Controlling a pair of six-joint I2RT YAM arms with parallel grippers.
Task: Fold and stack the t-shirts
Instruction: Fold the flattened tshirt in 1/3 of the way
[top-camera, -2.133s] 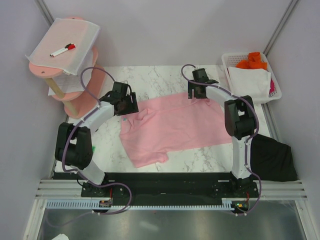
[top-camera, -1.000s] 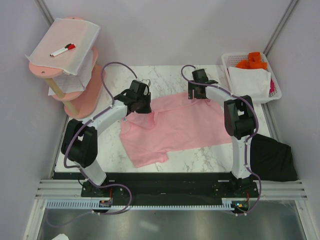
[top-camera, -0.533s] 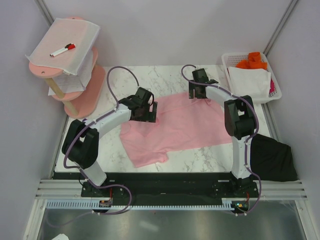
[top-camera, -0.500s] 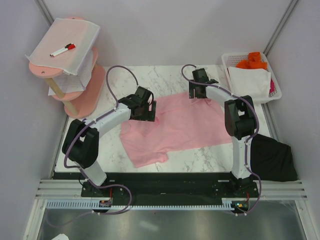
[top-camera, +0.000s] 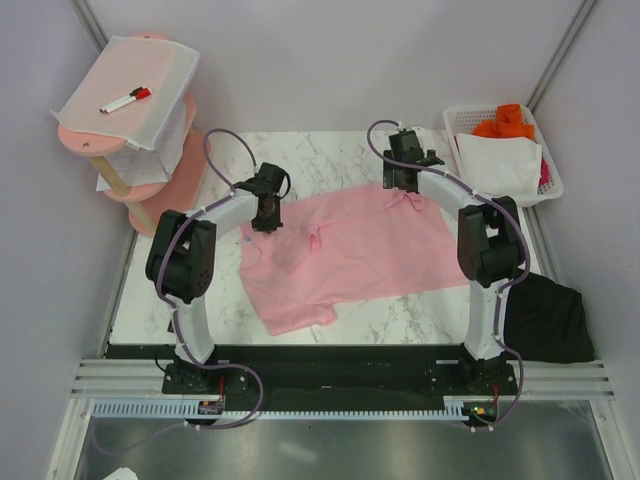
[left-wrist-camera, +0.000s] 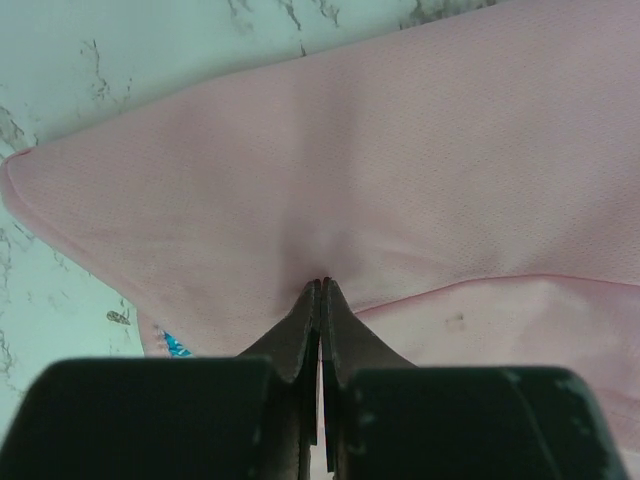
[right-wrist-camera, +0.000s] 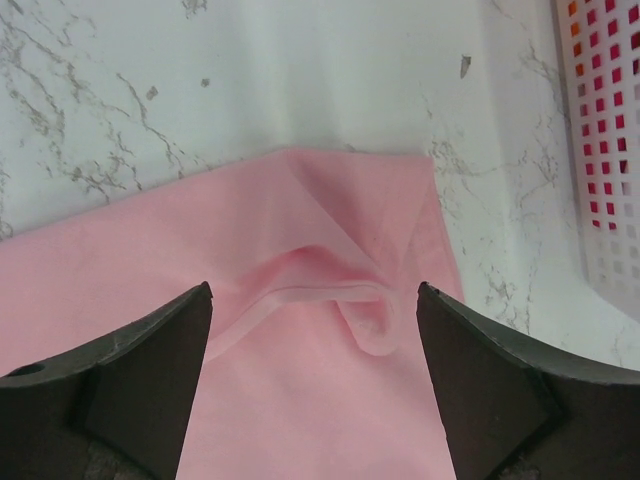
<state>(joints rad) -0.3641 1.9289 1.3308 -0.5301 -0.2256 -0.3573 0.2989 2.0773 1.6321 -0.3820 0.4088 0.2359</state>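
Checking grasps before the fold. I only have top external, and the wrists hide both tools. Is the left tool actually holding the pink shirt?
Observer: Yes. The left wrist view shows the left tool shut, with the pink t-shirt puckered into its tips.
Operator: Right tool?
Observer: The right tool is wide open, its fingers either side of a rumpled fold near the shirt's corner, gripping nothing.
Operator: Anything odd under the left grip?
Observer: A small blue bit peeks out at the shirt's edge beside the left finger. I can't tell what it is.
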